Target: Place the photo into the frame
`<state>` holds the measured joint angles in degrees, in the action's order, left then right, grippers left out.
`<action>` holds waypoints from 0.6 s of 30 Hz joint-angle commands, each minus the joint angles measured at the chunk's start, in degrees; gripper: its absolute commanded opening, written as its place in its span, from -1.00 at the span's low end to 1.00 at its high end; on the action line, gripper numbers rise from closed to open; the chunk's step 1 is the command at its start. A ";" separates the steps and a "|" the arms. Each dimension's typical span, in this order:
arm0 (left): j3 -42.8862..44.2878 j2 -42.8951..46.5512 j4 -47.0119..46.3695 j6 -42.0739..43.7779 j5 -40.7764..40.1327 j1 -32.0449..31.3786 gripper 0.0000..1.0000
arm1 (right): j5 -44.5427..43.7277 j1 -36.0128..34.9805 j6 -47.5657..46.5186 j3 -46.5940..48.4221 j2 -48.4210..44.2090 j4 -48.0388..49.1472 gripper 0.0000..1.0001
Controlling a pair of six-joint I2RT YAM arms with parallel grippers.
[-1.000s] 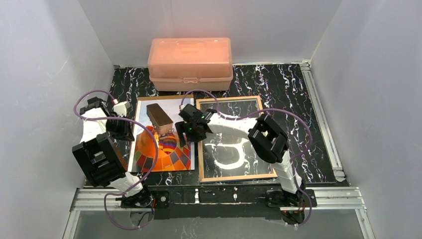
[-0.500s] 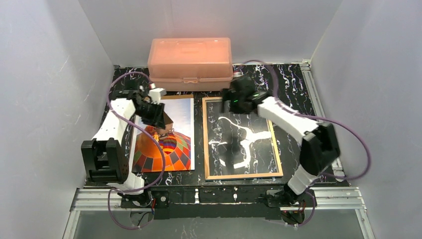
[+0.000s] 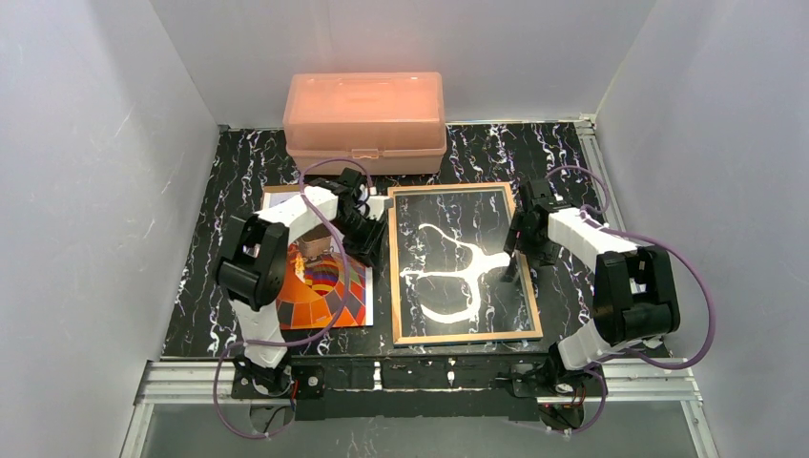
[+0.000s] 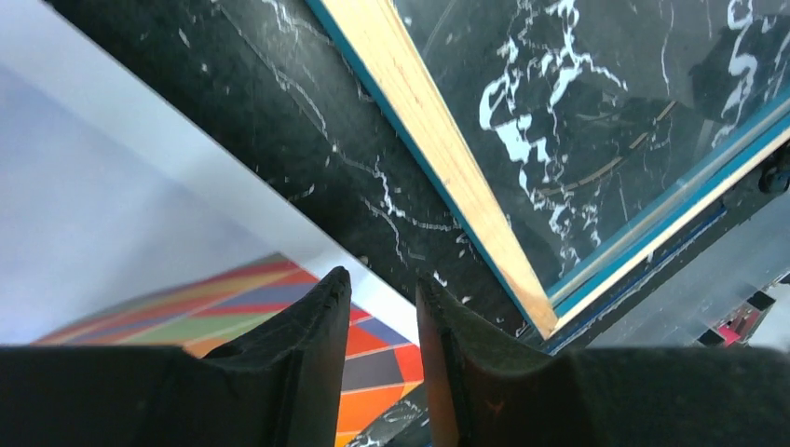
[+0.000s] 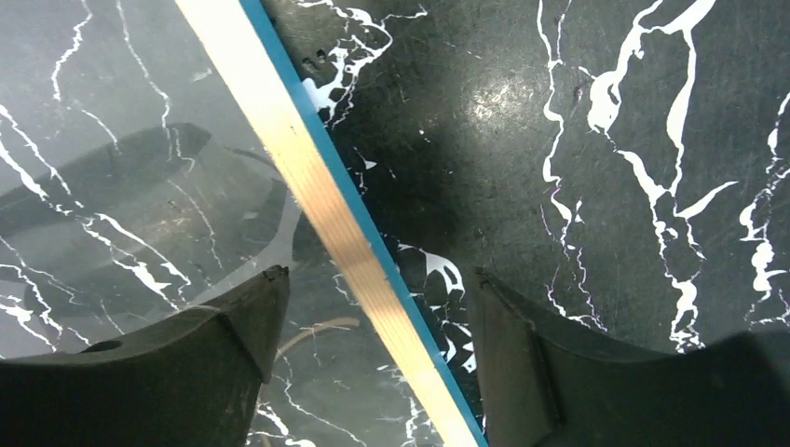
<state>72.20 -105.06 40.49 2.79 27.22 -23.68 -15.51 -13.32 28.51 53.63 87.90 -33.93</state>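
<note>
Orange-chequered photo (image 3: 322, 298) lies beneath the slightly parted left jaws. The frame (image 5: 305, 177), its rail tan and blue-edged, runs between the wide-apart right jaws.

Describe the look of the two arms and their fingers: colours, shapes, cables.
The left arm and right arm share white shells between blocky black joints. A purple cable loops along each. The left gripper and right gripper have matte black fingers tapering to blunt tips.

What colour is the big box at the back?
The box is pale salmon-pink, clearest in the top external view.
</note>
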 commanded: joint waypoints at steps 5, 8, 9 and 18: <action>3.07 -3.33 -3.10 -5.96 0.52 -1.16 -0.47 | 5.59 2.09 -0.26 -3.64 -0.50 5.11 0.35; 3.04 -3.97 -3.87 -6.55 1.58 -1.38 -0.49 | 7.28 2.12 0.12 -3.81 -0.11 5.71 0.19; 3.09 -4.21 -4.03 -6.61 1.91 -1.37 -0.49 | 7.55 2.14 0.18 -3.83 -0.02 5.84 0.12; 3.89 -7.67 -5.51 -6.83 -0.92 -2.42 -0.56 | 11.23 2.15 1.09 -4.24 -1.84 6.12 -0.05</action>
<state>74.00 -111.68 34.68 -3.46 27.27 -25.36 -8.16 -11.14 28.32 50.24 87.85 -29.12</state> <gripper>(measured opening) 0.225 0.493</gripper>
